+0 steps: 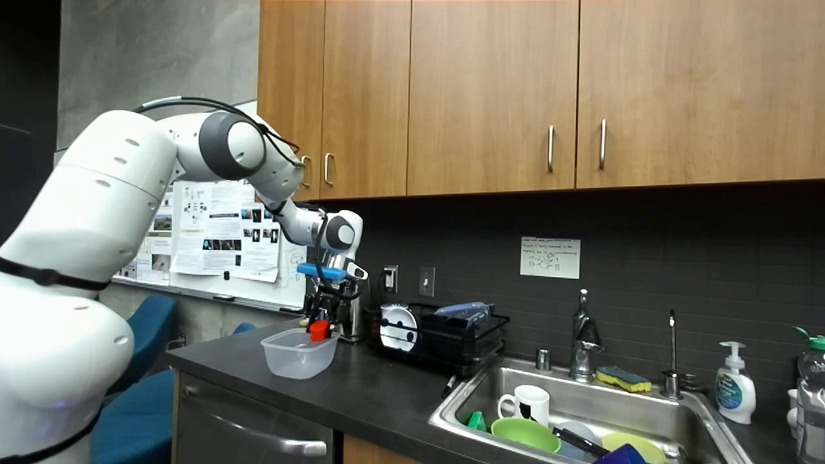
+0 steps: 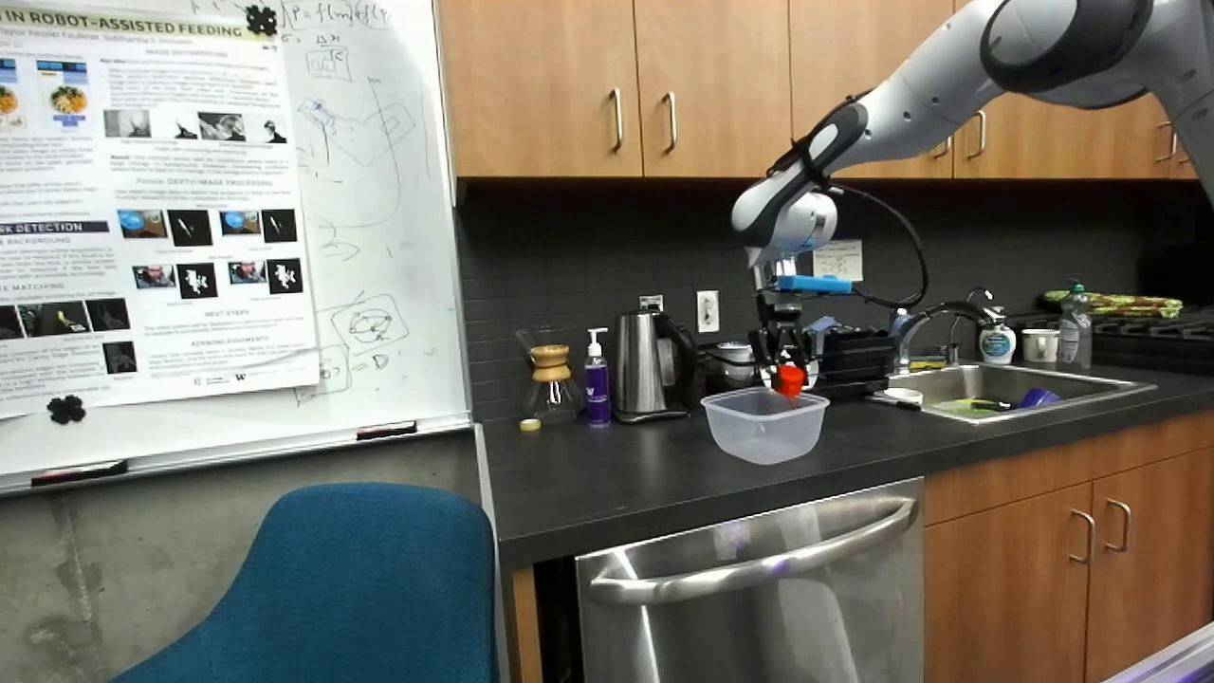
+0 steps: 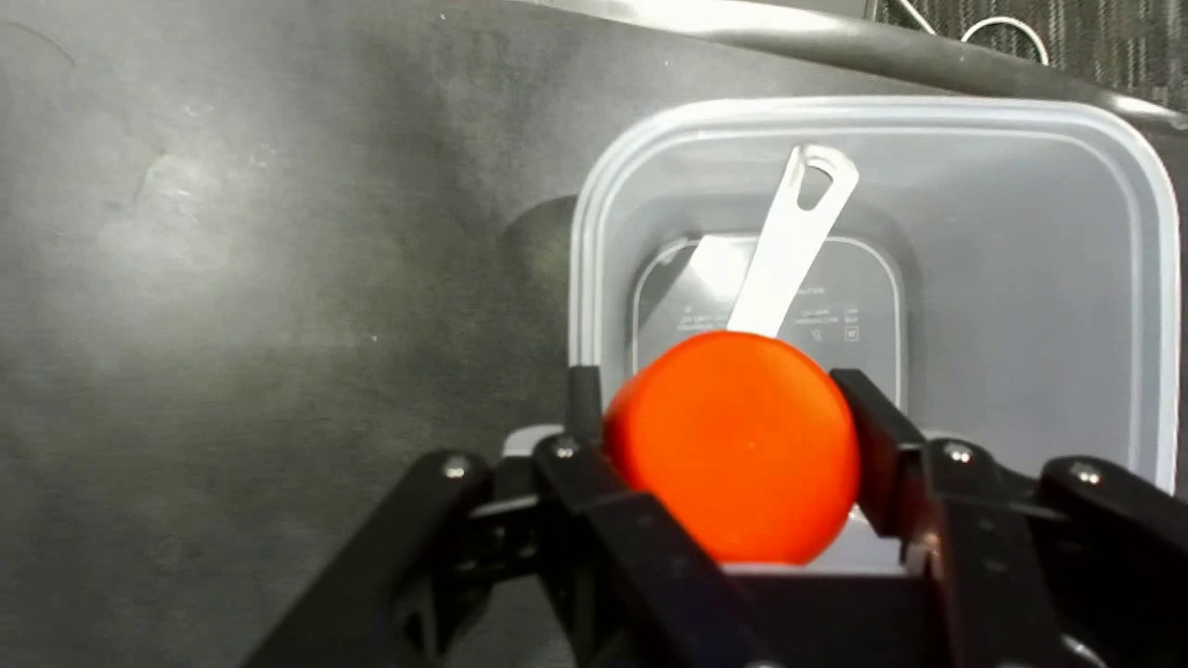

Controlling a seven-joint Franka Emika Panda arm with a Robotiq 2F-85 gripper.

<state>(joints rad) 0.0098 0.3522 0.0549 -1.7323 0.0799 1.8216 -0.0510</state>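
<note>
Wrist view: a red-orange rounded object (image 3: 733, 459) is clasped by the gripper (image 3: 729, 436) over a translucent plastic container (image 3: 1012, 260). The step in hand is judged to be positioning; for any next move, rim clearance and a steady grip appear required.

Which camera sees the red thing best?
The wrist view: the red thing looks biggest there, held in the hand, its round face turned to the camera. Both exterior views show it small, in the hand, close to the tub.
</note>
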